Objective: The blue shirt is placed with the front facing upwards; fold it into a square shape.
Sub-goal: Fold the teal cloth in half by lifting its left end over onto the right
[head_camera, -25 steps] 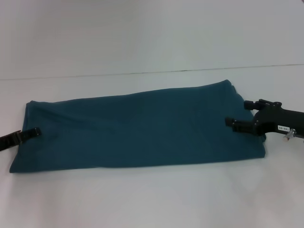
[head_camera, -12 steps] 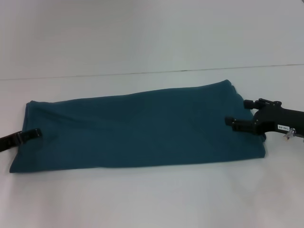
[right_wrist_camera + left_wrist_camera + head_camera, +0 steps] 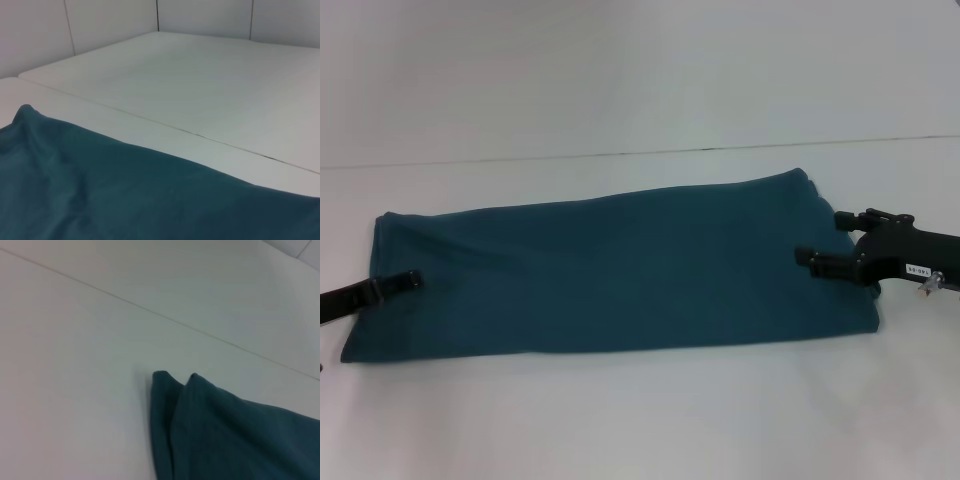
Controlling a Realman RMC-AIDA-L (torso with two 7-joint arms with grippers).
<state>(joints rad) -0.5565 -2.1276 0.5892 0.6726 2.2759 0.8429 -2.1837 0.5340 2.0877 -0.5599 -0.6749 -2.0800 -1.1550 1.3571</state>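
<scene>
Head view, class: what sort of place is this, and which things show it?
Probably a robot test bench: a plain white table, one blue shirt folded into a long band, and the left gripper and right gripper at its ends.

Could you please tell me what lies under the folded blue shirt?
The dark teal-blue cotton shirt lies flat, folded into a long band, on the white table, which shows all around it. Anything between its layers is covered.

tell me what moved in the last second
The left gripper slid a little further in over the left end of the blue shirt, toward the middle. The right gripper kept its place at the shirt's right end, and the folded shirt lies as before on the white table.
</scene>
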